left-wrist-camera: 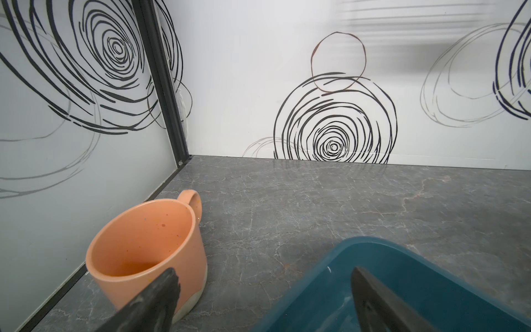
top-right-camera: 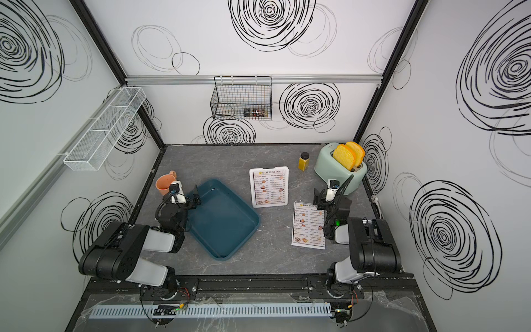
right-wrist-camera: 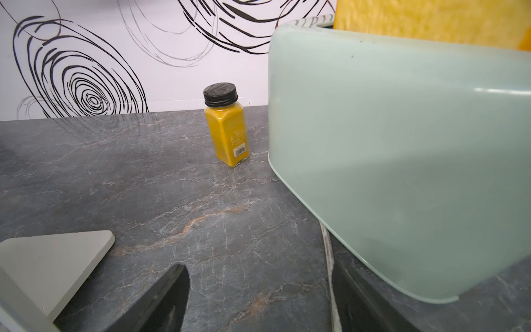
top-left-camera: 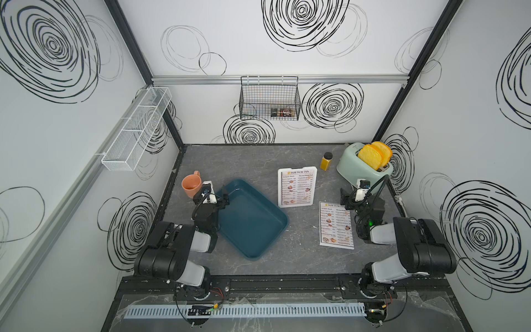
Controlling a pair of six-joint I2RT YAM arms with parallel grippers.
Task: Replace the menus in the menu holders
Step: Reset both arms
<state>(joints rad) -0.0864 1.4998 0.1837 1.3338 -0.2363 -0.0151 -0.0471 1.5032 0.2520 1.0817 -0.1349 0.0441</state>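
Note:
The white menu holder (top-left-camera: 296, 204) (top-right-camera: 268, 205) stands at mid-table with a "DIM SUM INN" menu (top-left-camera: 296, 188) behind its clear front. A second menu (top-left-camera: 336, 227) (top-right-camera: 309, 227) lies flat on the table, in front of and to the right of the holder. My right gripper (top-left-camera: 353, 198) (right-wrist-camera: 258, 287) hovers open over that sheet's far right corner, between the holder and the toaster. Only bare table lies between its fingers. The holder's foot (right-wrist-camera: 51, 258) shows beside one finger. My left gripper (top-left-camera: 218, 199) (left-wrist-camera: 264, 287) is open and empty, between the mug and the tray's far corner.
A dark teal tray (top-left-camera: 253, 221) (left-wrist-camera: 402, 273) lies left of centre. An orange mug (top-left-camera: 191, 185) (left-wrist-camera: 146, 247) stands by the left wall. A mint toaster (top-left-camera: 362, 168) (right-wrist-camera: 402, 158) with toast and a yellow bottle (top-left-camera: 326, 161) (right-wrist-camera: 227, 129) stand at the back right. A white cable (right-wrist-camera: 327, 258) runs beside the toaster.

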